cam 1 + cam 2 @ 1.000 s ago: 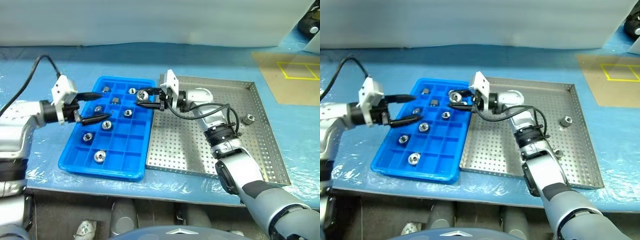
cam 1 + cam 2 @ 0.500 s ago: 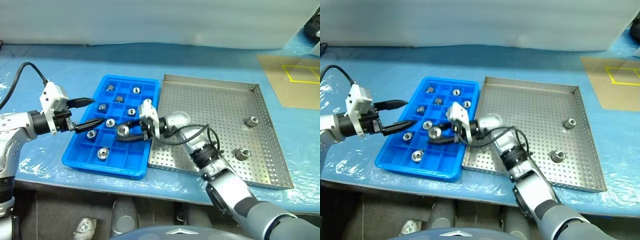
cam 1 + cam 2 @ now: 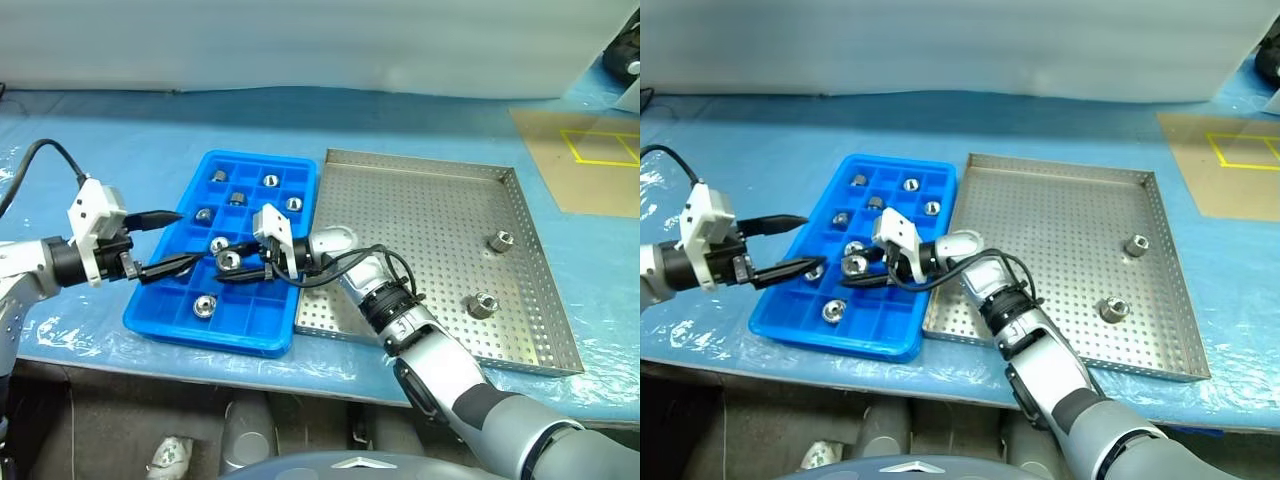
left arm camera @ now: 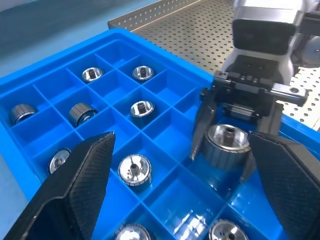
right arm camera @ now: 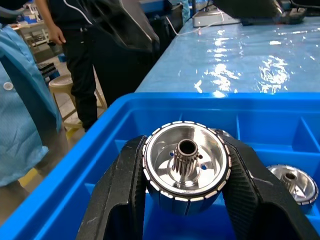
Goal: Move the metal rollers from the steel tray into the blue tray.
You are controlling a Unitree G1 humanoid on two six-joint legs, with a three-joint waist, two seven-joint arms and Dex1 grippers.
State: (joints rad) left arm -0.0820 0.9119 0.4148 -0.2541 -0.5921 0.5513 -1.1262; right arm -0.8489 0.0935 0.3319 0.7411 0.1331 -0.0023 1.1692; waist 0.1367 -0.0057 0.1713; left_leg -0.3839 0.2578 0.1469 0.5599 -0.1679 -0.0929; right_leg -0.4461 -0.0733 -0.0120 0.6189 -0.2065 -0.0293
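Right gripper (image 3: 240,268) is clamping a roller (image 3: 229,260), bore pointing up, over the blue tray (image 3: 170,318) — an open cell sitting directly beneath. Left gripper (image 3: 171,241), fingers spread and empty, is hovering at 9 o'clock — nearer, but unneeded.

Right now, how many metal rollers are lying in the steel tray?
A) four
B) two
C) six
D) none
B: two metal rollers lie on the perforated floor of the steel tray, both near its right rim; the right gripper holds another one over the blue tray.
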